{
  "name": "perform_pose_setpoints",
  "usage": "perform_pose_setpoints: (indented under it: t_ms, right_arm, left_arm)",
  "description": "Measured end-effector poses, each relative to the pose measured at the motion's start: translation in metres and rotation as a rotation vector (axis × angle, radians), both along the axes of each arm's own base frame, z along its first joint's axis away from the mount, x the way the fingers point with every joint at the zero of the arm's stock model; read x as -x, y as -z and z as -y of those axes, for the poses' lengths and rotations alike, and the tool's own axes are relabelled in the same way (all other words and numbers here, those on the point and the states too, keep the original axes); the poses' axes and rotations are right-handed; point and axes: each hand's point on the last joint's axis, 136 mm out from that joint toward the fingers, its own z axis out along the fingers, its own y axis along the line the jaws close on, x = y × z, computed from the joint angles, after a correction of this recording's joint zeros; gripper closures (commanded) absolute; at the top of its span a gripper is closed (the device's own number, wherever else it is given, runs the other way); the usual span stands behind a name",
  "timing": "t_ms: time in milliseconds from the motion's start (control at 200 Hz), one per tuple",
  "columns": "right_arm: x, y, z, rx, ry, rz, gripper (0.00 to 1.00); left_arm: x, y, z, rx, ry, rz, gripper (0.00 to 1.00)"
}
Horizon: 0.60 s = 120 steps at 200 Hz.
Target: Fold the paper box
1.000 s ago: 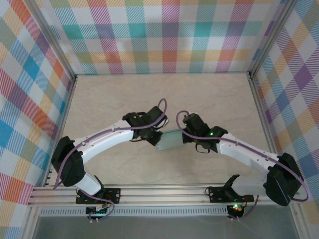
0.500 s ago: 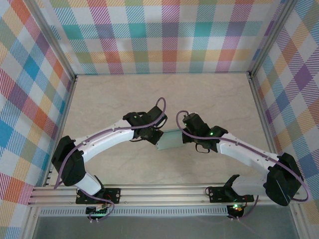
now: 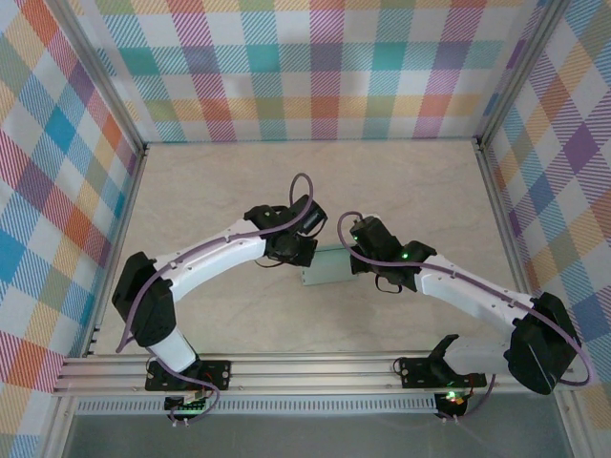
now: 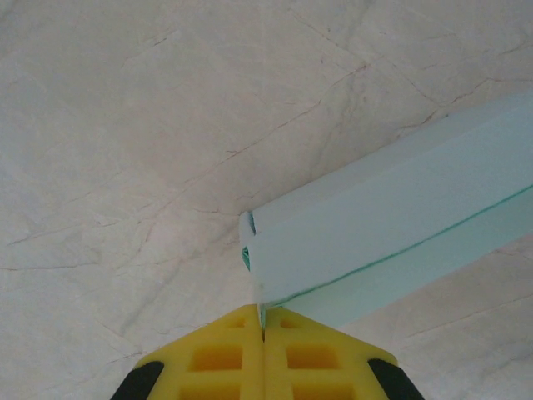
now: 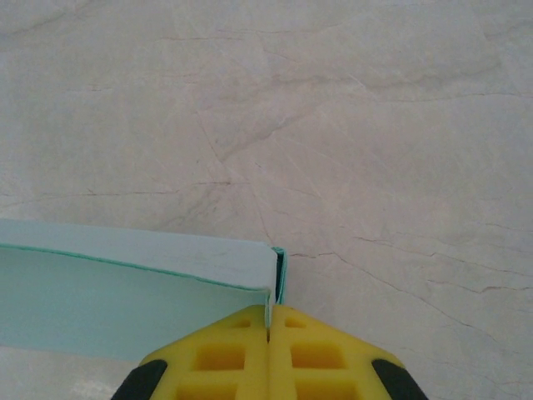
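Note:
The paper box (image 3: 327, 268) is a pale mint-green oblong, held just above the beige table between my two arms. My left gripper (image 3: 300, 256) is at its left end. In the left wrist view the yellow fingers (image 4: 216, 354) are shut on a thin card edge at the corner of the box (image 4: 391, 225), midway at the left gripper (image 4: 263, 321). My right gripper (image 3: 355, 266) is at the right end. In the right wrist view the right gripper (image 5: 268, 317) pinches the end flap of the box (image 5: 125, 283), which runs off to the left.
Plaid walls (image 3: 315, 67) stand at the back and on both sides, on an aluminium frame. A metal rail (image 3: 286, 372) crosses the near edge by the arm bases. Bare marbled table (image 3: 315, 181) lies beyond the box.
My left arm has swung right and forward, and its jaws have closed on the box's left end. The box has turned slightly flatter. The right arm has held still.

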Motion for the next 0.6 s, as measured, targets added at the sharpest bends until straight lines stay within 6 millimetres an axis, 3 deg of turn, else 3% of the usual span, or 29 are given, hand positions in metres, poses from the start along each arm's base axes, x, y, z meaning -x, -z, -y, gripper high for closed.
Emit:
perform_pose_setpoints:
  t_ms: [600]
  right_arm:
    - [-0.001, 0.0, 0.002, 0.008, 0.009, 0.003, 1.0]
  left_arm:
    - [-0.013, -0.001, 0.006, 0.121, -0.19, -0.065, 1.0]
